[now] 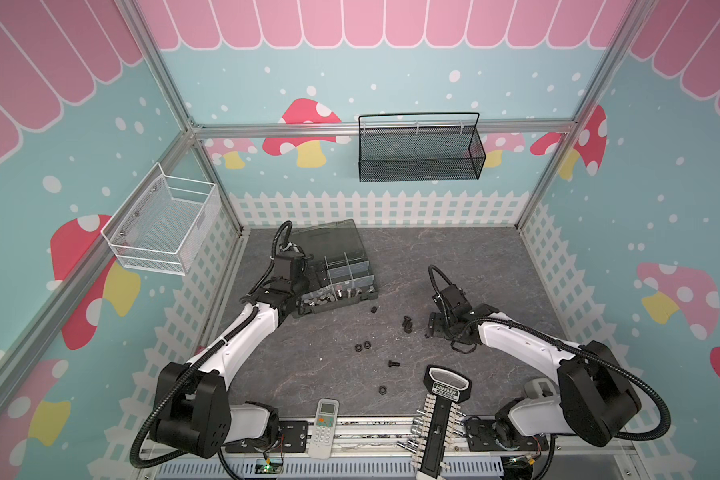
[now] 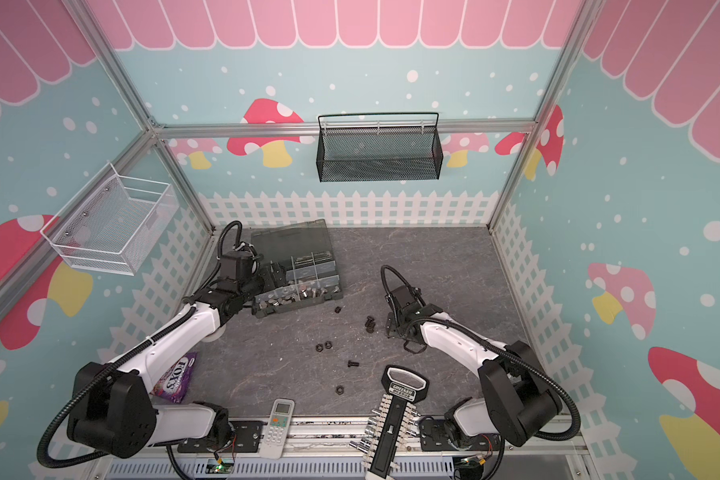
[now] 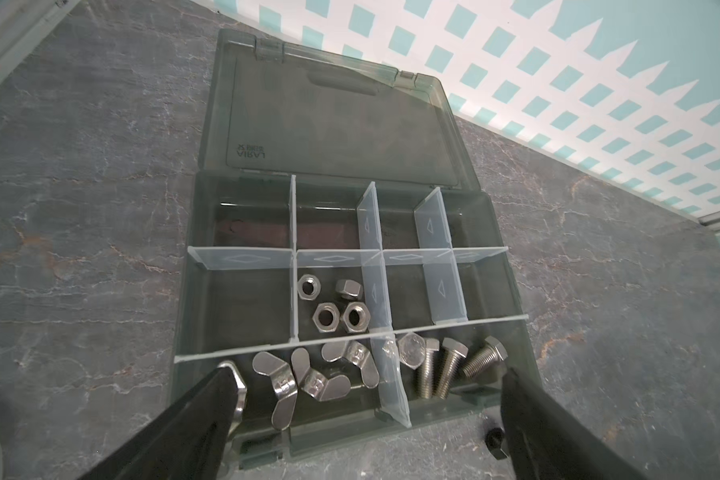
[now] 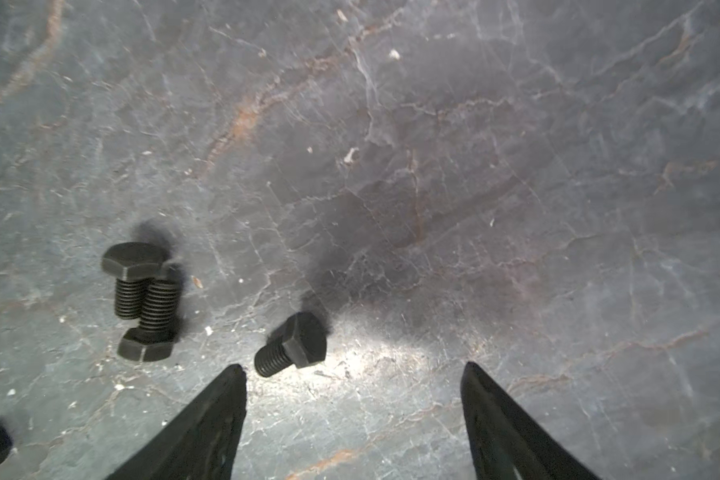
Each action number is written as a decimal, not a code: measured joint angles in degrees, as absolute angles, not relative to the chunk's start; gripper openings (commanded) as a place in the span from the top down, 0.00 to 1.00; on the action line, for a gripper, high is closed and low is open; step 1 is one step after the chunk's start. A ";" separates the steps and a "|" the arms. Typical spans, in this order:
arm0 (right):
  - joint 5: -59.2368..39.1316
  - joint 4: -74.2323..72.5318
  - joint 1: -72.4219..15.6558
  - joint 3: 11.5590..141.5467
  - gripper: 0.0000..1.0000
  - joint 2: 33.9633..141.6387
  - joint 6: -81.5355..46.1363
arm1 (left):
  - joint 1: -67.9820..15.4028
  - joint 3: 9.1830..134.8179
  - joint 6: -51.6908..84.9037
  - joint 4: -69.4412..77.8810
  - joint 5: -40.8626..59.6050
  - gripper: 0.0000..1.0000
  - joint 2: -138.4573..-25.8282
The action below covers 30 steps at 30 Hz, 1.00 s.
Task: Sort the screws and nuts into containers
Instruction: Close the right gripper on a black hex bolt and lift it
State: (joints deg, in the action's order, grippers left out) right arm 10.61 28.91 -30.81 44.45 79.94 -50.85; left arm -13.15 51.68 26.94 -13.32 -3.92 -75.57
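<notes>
Left gripper (image 3: 368,370) is spread wide with nothing in it, hanging right over the front row of the organizer box (image 3: 511,291). One finger (image 3: 208,415) overlaps a silver wing nut in the wrist view, but I can't tell if it actually touches. That front row holds the wing nuts (image 3: 308,374) in one compartment and four silver screws (image 3: 445,365) in the next. One row further back in the box there are four silver hex nuts (image 3: 333,307). The lid (image 3: 329,116) is flipped open flat behind the box, and its lettering shows mirrored, so I won't trust my reading of it. Right gripper (image 4: 353,368) is well apart from the box, low over the table (image 4: 474,166). Its jaws are apart and empty, with a black screw (image 4: 292,345) lying loose just ahead of one fingertip. Two more black screws (image 4: 142,299) lie side by side beyond that one. A few black nuts (image 1: 362,345) are scattered in front of the box. Furthest from the box, the socket rack (image 1: 445,390) handle reads GREENER, and a purple candy bag (image 2: 175,380) says FOX'S.
</notes>
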 measured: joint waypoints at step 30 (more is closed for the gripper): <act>12.14 29.63 -34.30 48.77 0.38 91.66 -53.06 | -13.15 46.89 28.34 -5.02 2.24 0.00 -72.31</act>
